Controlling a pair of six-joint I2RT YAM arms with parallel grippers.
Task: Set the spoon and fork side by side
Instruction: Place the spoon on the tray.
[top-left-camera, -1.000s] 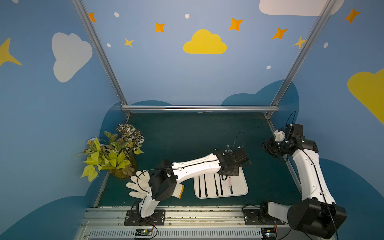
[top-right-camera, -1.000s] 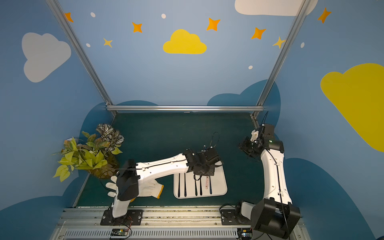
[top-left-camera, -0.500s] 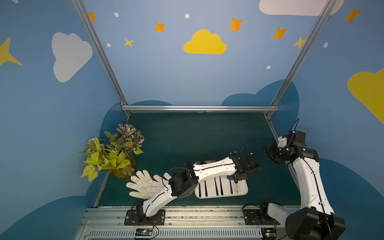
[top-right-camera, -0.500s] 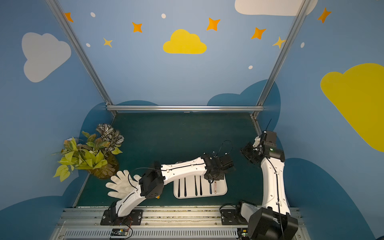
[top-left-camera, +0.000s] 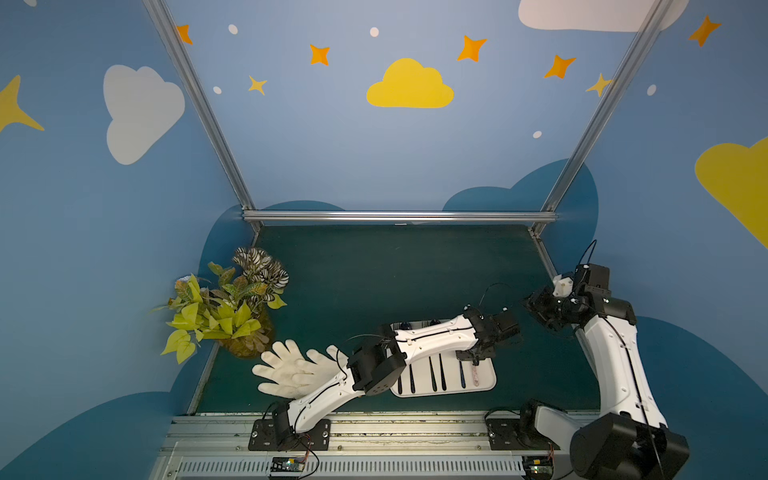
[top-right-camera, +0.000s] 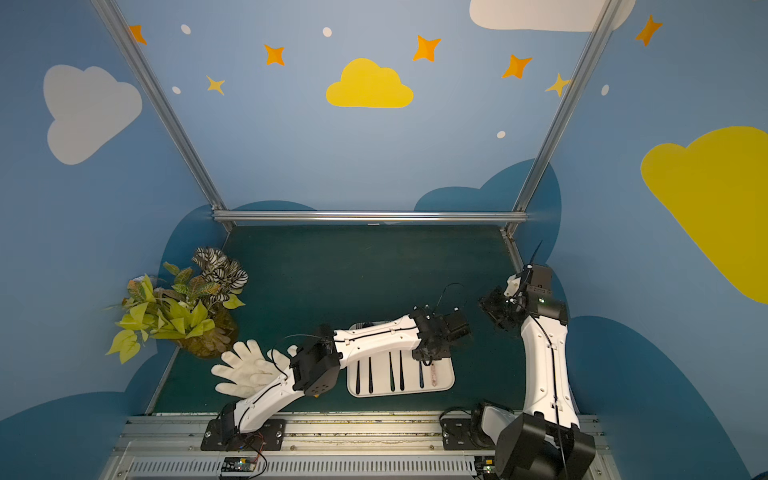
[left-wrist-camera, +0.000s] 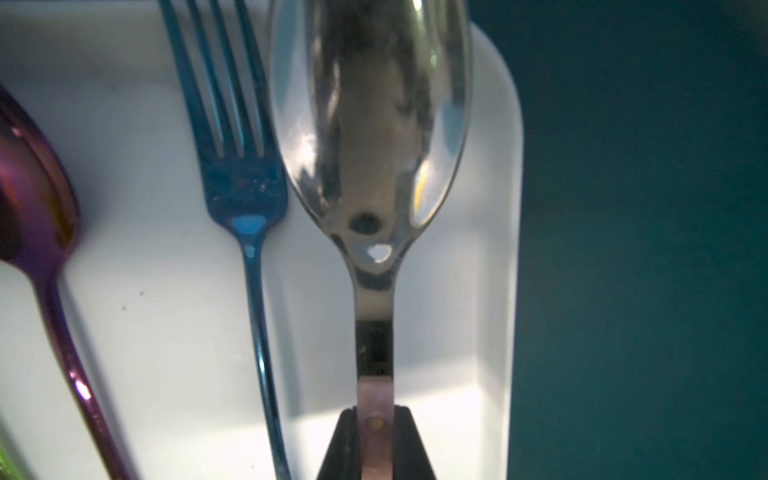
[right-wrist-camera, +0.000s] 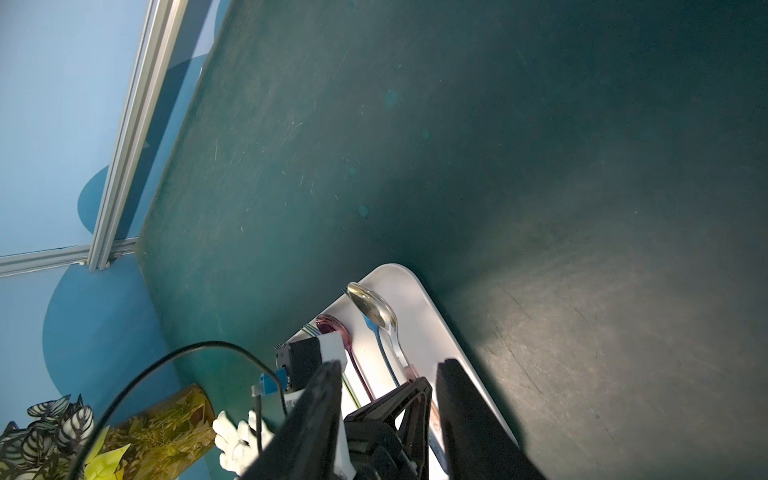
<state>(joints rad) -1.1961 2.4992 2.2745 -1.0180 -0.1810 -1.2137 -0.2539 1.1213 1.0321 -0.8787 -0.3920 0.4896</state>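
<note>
Left wrist view: one white tray (left-wrist-camera: 490, 291) on a green table (top-left-camera: 374, 270), with three utensils lying parallel: one silver spoon (left-wrist-camera: 370, 124), one blue fork (left-wrist-camera: 245, 187) and one purple spoon (left-wrist-camera: 33, 187). The silver spoon is mirror-bright with a pinkish handle. It sits just beside the blue fork, between the fork and the tray's rim. The left gripper (left-wrist-camera: 376, 415) is clamped on that handle. The right gripper (right-wrist-camera: 390, 363) hangs off to the tray's side, its jaws apart and empty.

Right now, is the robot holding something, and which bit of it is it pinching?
The left gripper is shut on the silver spoon, pinching its pink handle near the metal neck. The right gripper is open and holds nothing.
</note>
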